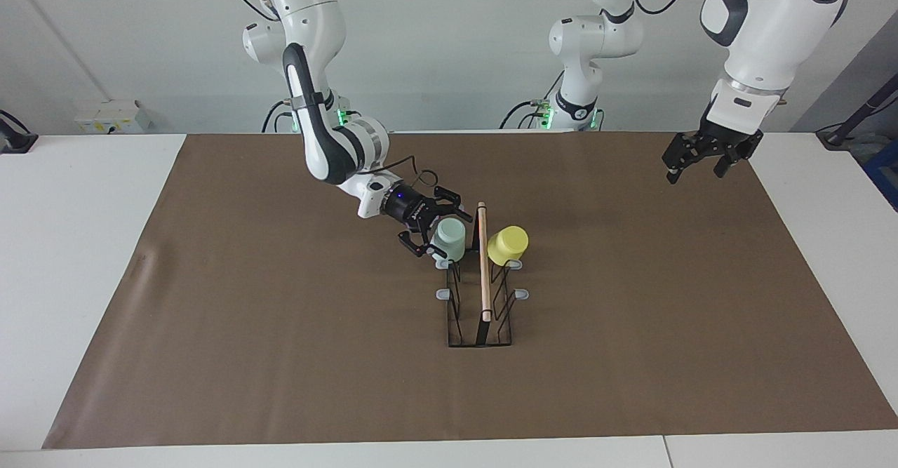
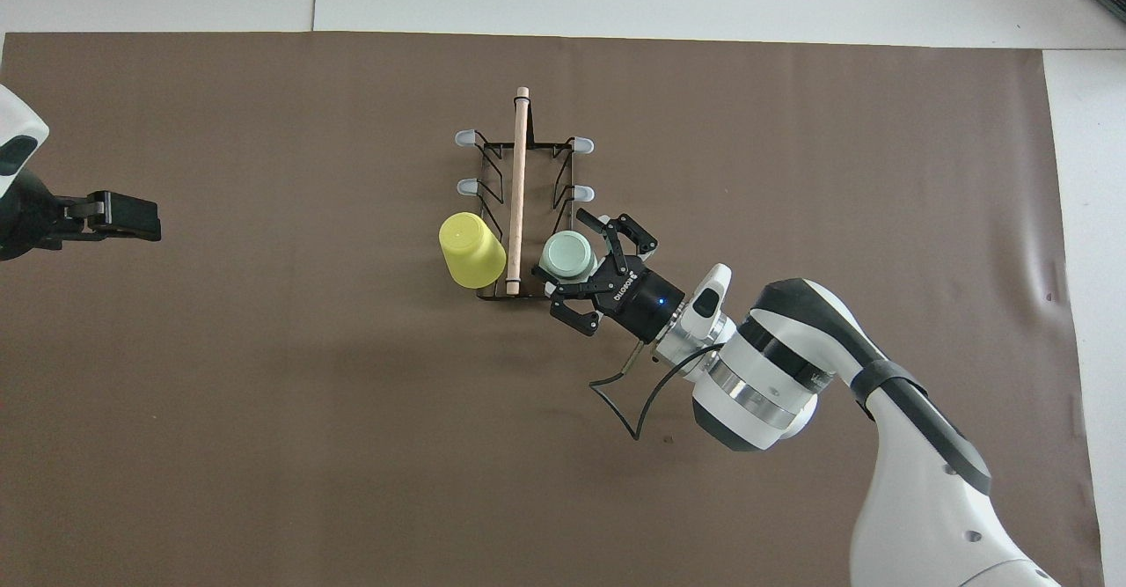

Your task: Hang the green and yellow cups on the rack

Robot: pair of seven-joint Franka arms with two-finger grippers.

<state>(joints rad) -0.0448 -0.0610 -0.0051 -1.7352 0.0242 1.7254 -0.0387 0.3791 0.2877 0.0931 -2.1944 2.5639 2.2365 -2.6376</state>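
Note:
The rack [image 1: 483, 271] stands mid-table on the brown mat, its wooden rod running away from the robots; it also shows in the overhead view [image 2: 519, 165]. The pale green cup [image 1: 452, 240] hangs mouth-down on the peg nearest the robots, on the side toward the right arm's end [image 2: 567, 255]. The yellow cup [image 1: 508, 245] hangs tilted on the matching peg toward the left arm's end [image 2: 471, 251]. My right gripper [image 1: 443, 233] is open, its fingers spread on either side of the green cup [image 2: 576, 263]. My left gripper [image 1: 697, 170] is open and empty, raised over the mat's edge at its own end [image 2: 145, 217], waiting.
Several grey-tipped pegs [image 2: 468, 138] farther from the robots are bare. The brown mat [image 1: 280, 349] covers most of the white table. The right arm's cable [image 2: 629, 393] loops just above the mat by its wrist.

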